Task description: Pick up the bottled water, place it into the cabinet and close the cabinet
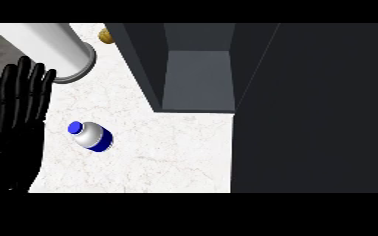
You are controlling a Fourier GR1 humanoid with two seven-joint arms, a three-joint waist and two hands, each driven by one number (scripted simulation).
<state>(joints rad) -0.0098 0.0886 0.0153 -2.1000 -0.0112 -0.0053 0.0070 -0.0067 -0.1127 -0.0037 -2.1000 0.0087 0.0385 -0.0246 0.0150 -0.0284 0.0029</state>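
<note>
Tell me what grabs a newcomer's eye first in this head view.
Probably the bottled water, white with a blue cap and band, alone on the pale marbled counter at lower left. Next, the dark open cabinet filling the middle and right. At the left edge the black left hand rests open, fingers up, beside a white cylinder at top left.

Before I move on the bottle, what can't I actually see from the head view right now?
- Right hand: nowhere in the head view.
- Left hand: open at the left edge, which cuts off part of its palm.
- Cabinet: open, but its door and far side merge into the dark area on the right.
- Brown object: mostly hidden behind the cabinet's corner; cannot tell what it is.
- White cylinder: cut off at the top left.
- Bottle: fully visible.
</note>
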